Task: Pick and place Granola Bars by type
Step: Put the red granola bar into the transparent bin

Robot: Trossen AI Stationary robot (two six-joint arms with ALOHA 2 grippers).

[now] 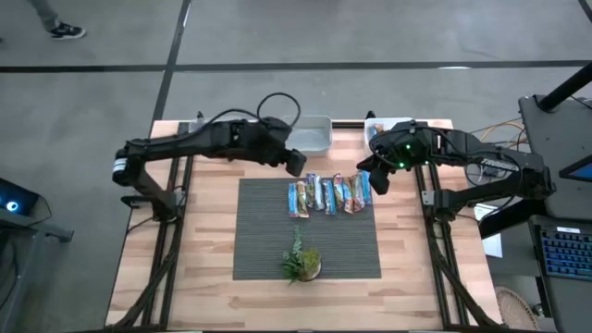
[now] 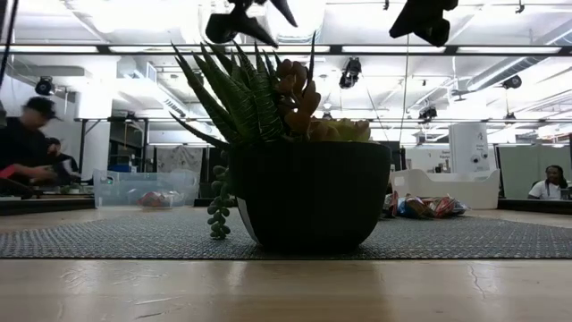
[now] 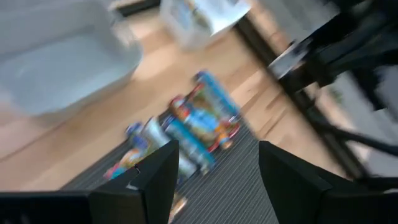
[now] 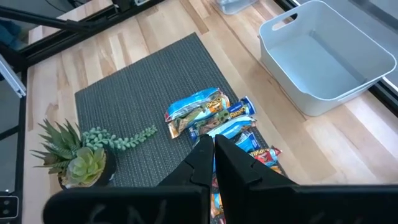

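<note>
A wooden bench (image 1: 208,240) carries a dark ribbed mat (image 1: 268,240). A row of granola bars (image 1: 329,194) in shiny blue, orange and red wrappers lies side by side near the far edge of the mat, several touching or overlapping. A small potted plant (image 1: 302,263) stands on the mat, nearer the front edge.

The left hand (image 1: 296,163) hovers just beyond the mat's far edge, near the left end of the row, its fingers (image 3: 158,180) half open with nothing between them. A pale grey bin (image 1: 310,135) sits behind it at the back of the bench. A white bin (image 4: 323,53) sits at the back on the right side.

The right hand (image 1: 378,178) hangs above the right end of the row, its fingers (image 4: 202,158) pressed together and empty.

The bars are packed tightly, so a descending hand would likely nudge a neighbour or pinch two wrappers at once. The slick film could also slip from a shallow hold. With both hands near the same short row, the arms risk crowding each other.
</note>
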